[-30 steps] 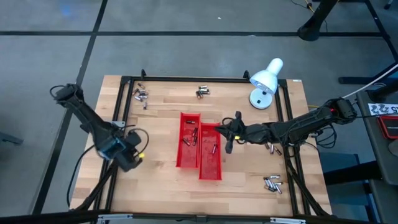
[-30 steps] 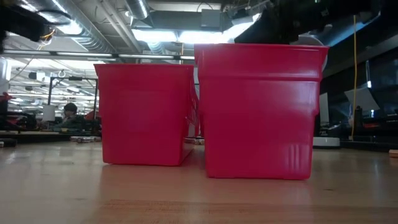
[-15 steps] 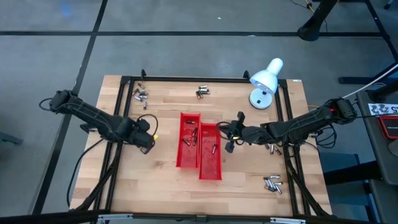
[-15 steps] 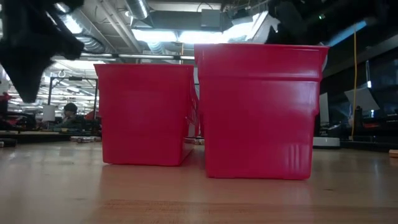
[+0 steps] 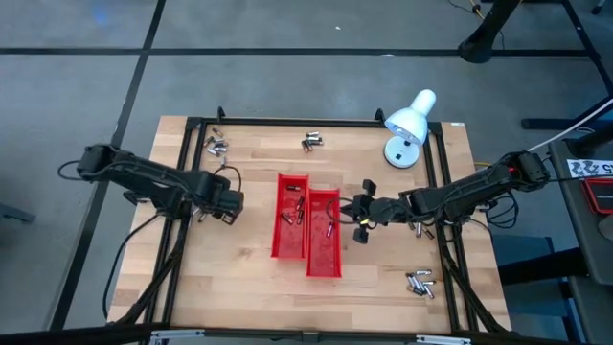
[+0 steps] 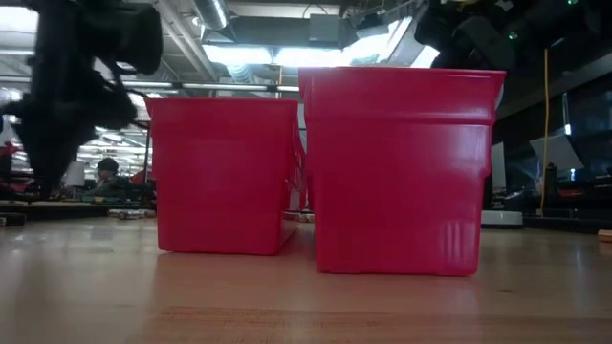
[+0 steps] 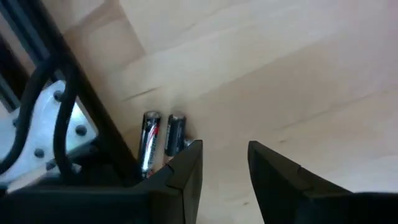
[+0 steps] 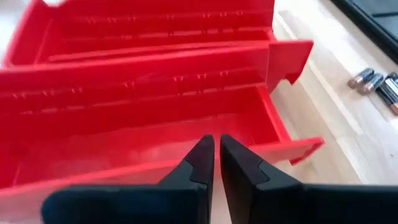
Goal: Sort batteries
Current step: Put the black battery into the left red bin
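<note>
Two arms low over the counter (image 5: 249, 287), trays (image 5: 306, 230) between.

Left pincer (image 7: 224, 163) parted, empty, stretched toward two batteries (image 7: 160, 138) lying side by side near the frame. Right pincer (image 8: 216, 155) nearly closed, holding nothing, reaching level at the right tray's rim. More batteries (image 5: 419, 282) scattered in clusters on the counter and in the trays.

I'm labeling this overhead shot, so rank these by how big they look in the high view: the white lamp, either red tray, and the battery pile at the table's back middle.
1. Red trays: left tray and right tray look alike, so I won't rank them.
2. White lamp.
3. Battery pile, smallest by far.
</note>
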Controlling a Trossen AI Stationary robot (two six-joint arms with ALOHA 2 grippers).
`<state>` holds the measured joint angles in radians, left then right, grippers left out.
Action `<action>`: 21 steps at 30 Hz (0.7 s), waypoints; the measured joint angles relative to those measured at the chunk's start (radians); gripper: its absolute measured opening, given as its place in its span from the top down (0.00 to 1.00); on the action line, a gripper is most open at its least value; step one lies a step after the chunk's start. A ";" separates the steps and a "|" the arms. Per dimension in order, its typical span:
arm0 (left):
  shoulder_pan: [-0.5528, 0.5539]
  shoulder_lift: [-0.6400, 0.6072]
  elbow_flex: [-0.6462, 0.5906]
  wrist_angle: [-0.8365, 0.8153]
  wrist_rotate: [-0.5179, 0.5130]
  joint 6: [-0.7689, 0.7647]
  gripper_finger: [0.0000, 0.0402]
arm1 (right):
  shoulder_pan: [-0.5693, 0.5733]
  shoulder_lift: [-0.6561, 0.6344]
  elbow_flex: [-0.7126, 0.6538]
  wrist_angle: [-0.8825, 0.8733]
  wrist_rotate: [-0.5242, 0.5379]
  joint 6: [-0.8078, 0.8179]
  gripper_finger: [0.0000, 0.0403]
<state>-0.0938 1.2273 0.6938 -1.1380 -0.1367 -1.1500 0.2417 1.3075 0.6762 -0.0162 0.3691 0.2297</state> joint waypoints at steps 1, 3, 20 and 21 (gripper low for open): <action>0.011 0.008 -0.001 0.043 0.000 0.067 0.70 | 0.000 0.000 0.000 -0.004 0.001 -0.002 0.92; 0.028 0.022 0.000 0.113 0.004 0.198 0.70 | 0.000 0.000 0.000 -0.010 0.009 -0.002 0.92; 0.170 0.256 0.001 -0.054 0.083 0.699 0.70 | 0.000 0.000 0.000 -0.012 0.041 -0.003 0.92; 0.177 0.261 0.001 -0.054 0.082 0.705 0.70 | 0.000 0.000 0.000 -0.012 0.041 -0.003 0.92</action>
<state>0.0831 1.4884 0.6945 -1.1923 -0.0544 -0.4451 0.2417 1.3071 0.6762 -0.0280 0.4099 0.2268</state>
